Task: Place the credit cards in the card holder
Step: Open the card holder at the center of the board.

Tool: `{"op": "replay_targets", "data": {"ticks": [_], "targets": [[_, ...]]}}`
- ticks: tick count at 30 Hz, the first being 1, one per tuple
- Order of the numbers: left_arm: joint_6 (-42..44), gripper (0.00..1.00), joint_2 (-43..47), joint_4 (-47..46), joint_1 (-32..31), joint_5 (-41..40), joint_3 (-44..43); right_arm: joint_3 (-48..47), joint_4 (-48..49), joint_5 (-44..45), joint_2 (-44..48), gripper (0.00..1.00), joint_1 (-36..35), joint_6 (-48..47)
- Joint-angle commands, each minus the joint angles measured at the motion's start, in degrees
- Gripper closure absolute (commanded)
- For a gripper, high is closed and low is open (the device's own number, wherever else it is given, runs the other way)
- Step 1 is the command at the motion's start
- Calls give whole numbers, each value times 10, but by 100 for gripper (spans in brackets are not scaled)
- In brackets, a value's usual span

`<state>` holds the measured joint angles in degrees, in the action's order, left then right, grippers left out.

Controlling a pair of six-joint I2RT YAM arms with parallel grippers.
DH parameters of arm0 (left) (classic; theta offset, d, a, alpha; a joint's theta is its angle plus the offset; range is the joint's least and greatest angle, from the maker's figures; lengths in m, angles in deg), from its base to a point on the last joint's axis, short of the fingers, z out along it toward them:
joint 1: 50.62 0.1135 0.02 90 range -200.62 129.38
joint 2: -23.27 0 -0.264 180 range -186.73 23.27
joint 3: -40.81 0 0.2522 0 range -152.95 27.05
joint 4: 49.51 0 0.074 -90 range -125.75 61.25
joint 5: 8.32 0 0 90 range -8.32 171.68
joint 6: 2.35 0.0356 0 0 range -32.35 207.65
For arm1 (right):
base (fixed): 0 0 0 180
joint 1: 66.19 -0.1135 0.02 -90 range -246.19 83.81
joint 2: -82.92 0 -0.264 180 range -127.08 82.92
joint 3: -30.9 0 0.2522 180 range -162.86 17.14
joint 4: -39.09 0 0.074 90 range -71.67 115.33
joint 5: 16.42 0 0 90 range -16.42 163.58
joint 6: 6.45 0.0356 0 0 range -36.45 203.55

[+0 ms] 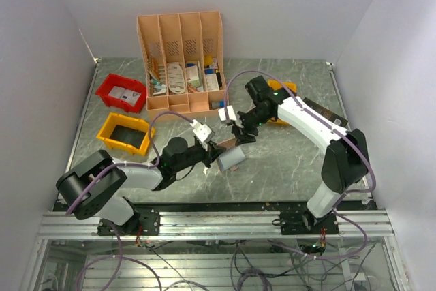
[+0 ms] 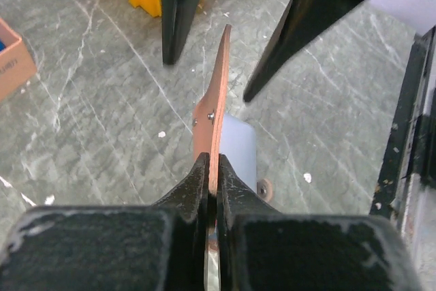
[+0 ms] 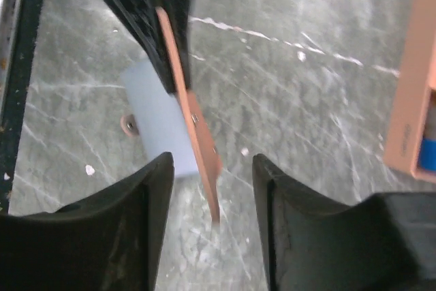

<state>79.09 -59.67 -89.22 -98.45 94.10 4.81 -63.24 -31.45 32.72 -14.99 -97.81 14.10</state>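
The grey marbled table [image 1: 286, 168] is carrying a tall peach slotted organiser [image 1: 178, 32] at its far side, with a red bin [image 1: 105, 93] and a yellow bin [image 1: 106, 134] sitting to the left of it. Both arms are reaching in toward the middle of the table, where they are meeting over the card holder [image 1: 230, 155].

The left gripper [image 2: 212, 168] is pinching the card holder's tan panel [image 2: 216, 114] edge-on, its jaws pressed tight against both faces. The panel is standing upright, and the pale bluish pocket part is hanging beside it, down near the table.

The right gripper [image 3: 212, 161] is facing it from the far side with its jaws parted. Its fingers are straddling the free edge of that same panel [image 3: 194, 134] – a gap is showing on each side, so it is gripping nothing.
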Motion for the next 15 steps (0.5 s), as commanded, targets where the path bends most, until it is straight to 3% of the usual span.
{"op": "replay_targets", "data": {"ticks": [1,6,8,11,13,15], "targets": [[-131,93,13,-133,0,-67,38,18,93,-27,62,44,69,115],[-358,93,6,-158,-6,-207,77,83,163,-151,128,18,165,181],[-437,93,-16,-197,-23,-265,91,142,231,-215,135,1,175,257],[-495,93,-58,-289,-57,-362,103,274,392,-295,150,0,194,404],[-524,93,-87,-328,-79,-435,102,290,398,-263,147,0,196,421],[-538,93,-128,-389,-99,-493,98,283,385,-246,128,7,196,443]]}}
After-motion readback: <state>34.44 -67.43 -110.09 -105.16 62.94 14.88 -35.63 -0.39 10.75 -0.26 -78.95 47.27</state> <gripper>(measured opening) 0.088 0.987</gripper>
